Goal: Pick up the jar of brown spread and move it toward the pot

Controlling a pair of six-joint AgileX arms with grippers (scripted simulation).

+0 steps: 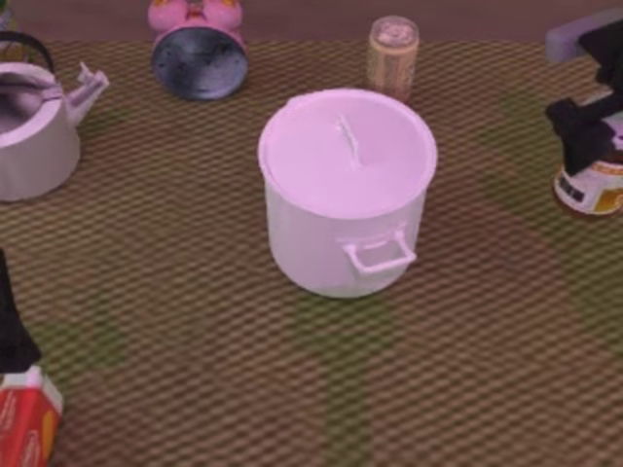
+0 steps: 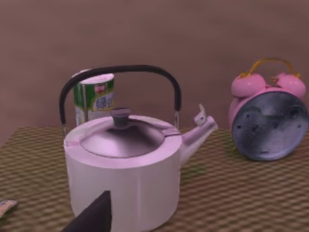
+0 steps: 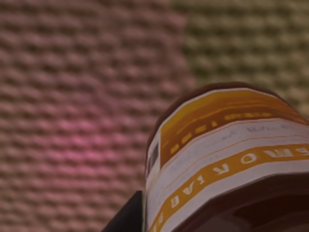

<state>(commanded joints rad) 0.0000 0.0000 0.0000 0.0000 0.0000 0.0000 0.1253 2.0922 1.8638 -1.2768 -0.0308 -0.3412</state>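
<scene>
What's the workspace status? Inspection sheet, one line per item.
Surface: woven brown-and-green mat.
Job's things: small brown-spread jar with white-and-orange label at the right edge, apart from the large white lidded pot at centre.
Clutter: white kettle with black handle, pink alarm clock, pale tan translucent jar, green-labelled can, red carton.
Grippers: right gripper over the jar, a finger beside its label; left gripper at the left edge.
Cables: nothing seen.
Surroundings: plain brown backdrop.

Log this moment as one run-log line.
right gripper: at jar of brown spread, table's right edge | pot: centre, lidded | left gripper: parked by kettle
</scene>
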